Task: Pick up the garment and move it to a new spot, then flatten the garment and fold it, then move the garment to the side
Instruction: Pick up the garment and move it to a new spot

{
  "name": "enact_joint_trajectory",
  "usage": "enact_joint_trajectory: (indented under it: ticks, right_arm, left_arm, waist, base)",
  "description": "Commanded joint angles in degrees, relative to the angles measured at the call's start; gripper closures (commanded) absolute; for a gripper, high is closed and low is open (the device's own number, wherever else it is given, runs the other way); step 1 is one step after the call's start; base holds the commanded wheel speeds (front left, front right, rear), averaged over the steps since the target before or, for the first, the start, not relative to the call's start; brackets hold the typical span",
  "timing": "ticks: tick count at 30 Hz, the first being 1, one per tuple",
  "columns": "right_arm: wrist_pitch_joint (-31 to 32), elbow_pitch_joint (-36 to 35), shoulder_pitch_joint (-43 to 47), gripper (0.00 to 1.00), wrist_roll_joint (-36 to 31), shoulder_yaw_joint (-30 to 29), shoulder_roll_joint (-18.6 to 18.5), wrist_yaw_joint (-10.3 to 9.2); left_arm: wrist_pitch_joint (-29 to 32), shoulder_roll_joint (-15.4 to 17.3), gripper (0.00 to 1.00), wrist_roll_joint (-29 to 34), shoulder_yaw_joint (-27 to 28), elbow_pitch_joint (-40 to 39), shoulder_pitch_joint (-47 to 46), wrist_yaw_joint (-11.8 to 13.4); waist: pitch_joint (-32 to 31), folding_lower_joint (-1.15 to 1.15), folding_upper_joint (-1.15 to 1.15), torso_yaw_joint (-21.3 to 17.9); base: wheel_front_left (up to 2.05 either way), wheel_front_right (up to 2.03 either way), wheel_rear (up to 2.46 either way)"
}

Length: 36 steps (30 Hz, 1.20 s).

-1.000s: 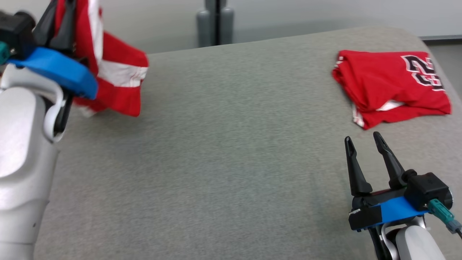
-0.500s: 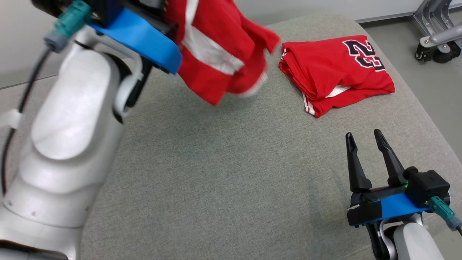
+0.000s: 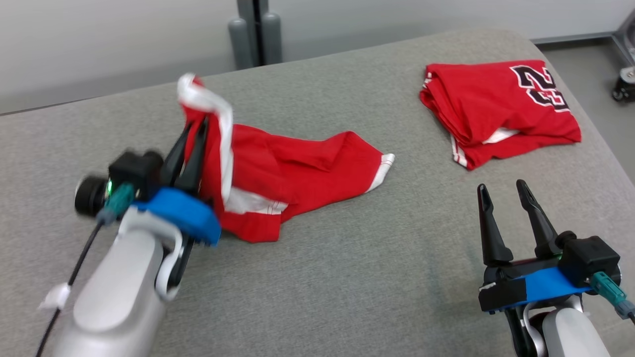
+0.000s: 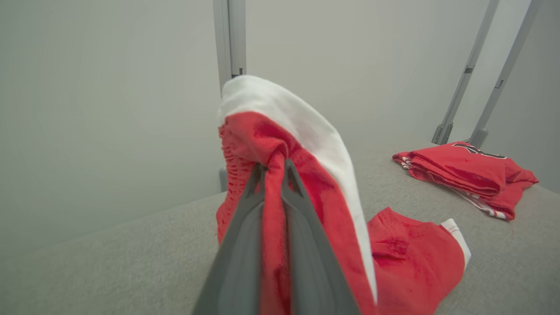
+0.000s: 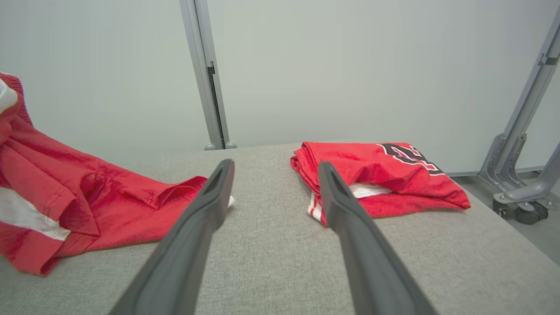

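Two red items in the head view. We see the left end effector (image 3: 195, 130) clamped on the garment (image 3: 297, 168) near its white band (image 3: 218, 106), which is motion-blurred. The rest trails onto the grey counter (image 3: 347, 277), centre-left. Folded jersey (image 3: 496, 114) lies far right. Right end effector (image 3: 500, 187) is spread wide, holding nothing.
Left wrist view: fingertips (image 4: 256, 183) buried in red cloth, pinch point hidden.
Right wrist view: garment cut off at the left edge.
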Motion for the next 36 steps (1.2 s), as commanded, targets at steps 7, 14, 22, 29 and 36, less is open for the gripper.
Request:
enact_joint_trajectory:
  ticks: [7, 14, 22, 29, 36]
  right_arm:
    - [-0.25, 0.54, 1.15, 0.00, -0.25, 0.14, -0.41, 0.01]
    - [-0.25, 0.91, 1.31, 0.00, -0.03, 0.83, -0.71, 0.01]
    - [-0.25, 1.66, 2.01, 0.00, 0.15, 1.20, -0.78, 0.01]
    - [-0.25, 2.15, 3.39, 0.00, 0.22, 1.37, -0.54, 0.01]
    - [-0.25, 2.59, 4.65, 0.00, 0.33, 1.04, -0.28, 0.01]
  left_arm:
    - [-2.08, -0.05, 1.00, -2.30, 3.14, -1.63, 14.42, 3.00]
    - [-2.26, -0.99, 0.00, 0.62, 5.74, -7.10, 18.82, 4.92]
    - [-2.23, -3.62, 0.00, 7.16, 11.63, -15.48, 23.49, 4.49]
    - [-2.23, -5.82, 0.00, 13.41, 18.42, -21.24, 28.20, 4.94]
    - [-2.24, -9.21, 0.00, 17.52, 24.08, -25.78, 33.38, 4.12]
  waist:
    - [-1.13, 0.00, -0.01, 4.07]
    - [-1.68, 0.00, -0.01, 6.51]
    - [-3.64, 0.00, -0.01, 8.46]
    - [-5.72, 0.00, -0.01, 10.04]
    - [-7.49, 0.00, -0.01, 11.75]
  base:
    - [0.00, 0.00, 0.00]
    - [0.00, 0.00, 0.00]
    - [0.00, 0.00, 0.00]
    - [0.00, 0.00, 0.00]
    - [0.00, 0.00, 0.00]
